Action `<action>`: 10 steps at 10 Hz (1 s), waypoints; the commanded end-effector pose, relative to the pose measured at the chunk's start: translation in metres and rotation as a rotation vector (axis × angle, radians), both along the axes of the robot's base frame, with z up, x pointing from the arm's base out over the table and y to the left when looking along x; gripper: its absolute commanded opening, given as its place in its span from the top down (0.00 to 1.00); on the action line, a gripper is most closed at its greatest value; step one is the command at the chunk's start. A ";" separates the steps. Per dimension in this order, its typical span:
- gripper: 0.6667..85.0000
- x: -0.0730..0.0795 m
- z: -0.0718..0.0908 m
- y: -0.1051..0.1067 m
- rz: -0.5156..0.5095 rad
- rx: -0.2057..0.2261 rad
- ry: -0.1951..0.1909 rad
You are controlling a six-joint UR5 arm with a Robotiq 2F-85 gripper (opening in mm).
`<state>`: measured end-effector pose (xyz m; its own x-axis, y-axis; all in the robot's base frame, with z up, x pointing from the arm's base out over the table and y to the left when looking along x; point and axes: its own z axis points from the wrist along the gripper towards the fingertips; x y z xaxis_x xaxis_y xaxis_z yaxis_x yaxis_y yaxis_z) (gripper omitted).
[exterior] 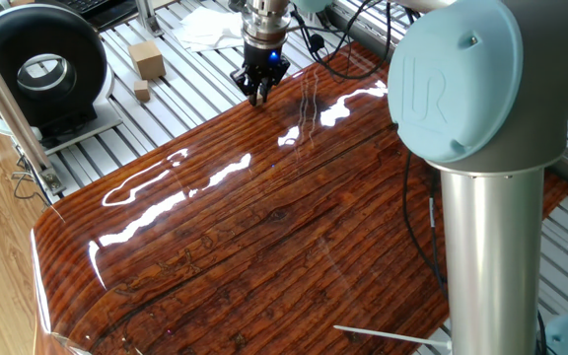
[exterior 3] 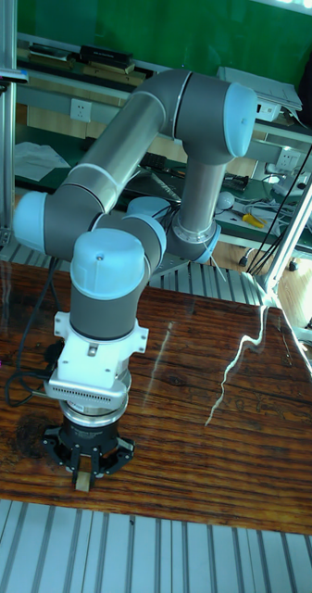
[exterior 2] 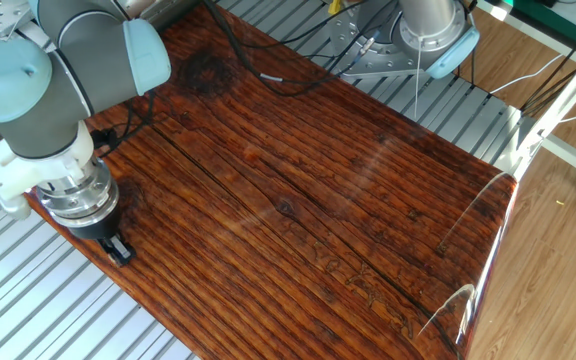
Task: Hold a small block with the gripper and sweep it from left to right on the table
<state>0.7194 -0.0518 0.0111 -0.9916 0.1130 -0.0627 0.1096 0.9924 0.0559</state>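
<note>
Small block [exterior 3: 82, 482] in gripper [exterior 3: 84, 474], table [exterior 3: 202, 445] edge.

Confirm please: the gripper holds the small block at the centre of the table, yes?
Not the centre. The gripper holds the small block at the edge of the table, beside the grey slatted base; the other fixed view shows this. The tall fixed view shows the block.
</note>
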 end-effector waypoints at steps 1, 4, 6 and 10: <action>1.00 -0.002 -0.001 -0.004 0.035 -0.015 0.009; 1.00 0.002 0.001 -0.002 0.022 -0.013 -0.009; 1.00 0.006 0.000 0.002 0.021 -0.004 -0.031; 1.00 0.010 -0.001 0.002 0.013 -0.006 -0.052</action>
<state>0.7260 -0.0508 0.0091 -0.9911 0.0884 -0.0999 0.0844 0.9955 0.0436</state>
